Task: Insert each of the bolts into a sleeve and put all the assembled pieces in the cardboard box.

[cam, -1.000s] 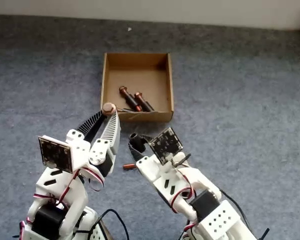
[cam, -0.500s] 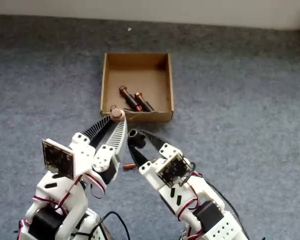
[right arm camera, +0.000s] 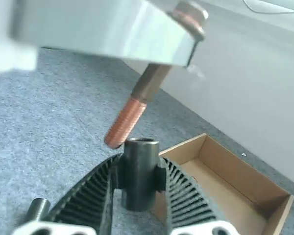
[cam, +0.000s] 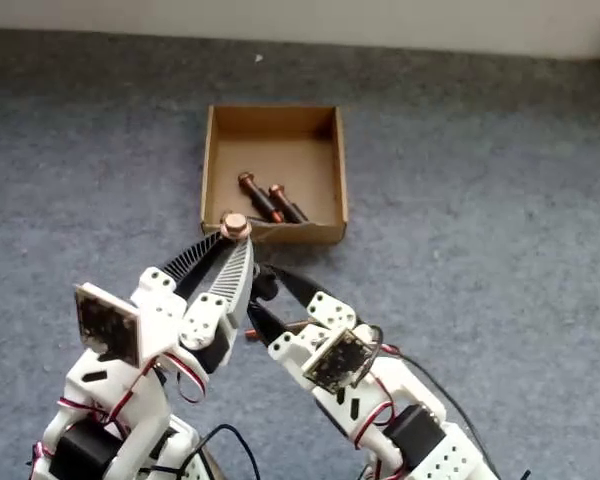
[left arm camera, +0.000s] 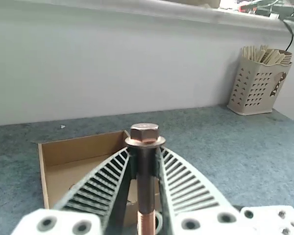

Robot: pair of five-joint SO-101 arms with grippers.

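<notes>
We have the left claw [left arm camera: 146,152] clamped on the bolt [left arm camera: 145,169] just under its head. The bolt's threaded tip is just beside the rim of the sleeve [right arm camera: 138,172], at an angle to it. The right claw [right arm camera: 138,165] grips the sleeve mid-barrel. We judge both to be stiff, slick, fairly light metal, so firm mid-shaft holds suit them. The cardboard box [cam: 209,165] lies at 12 o'clock.
</notes>
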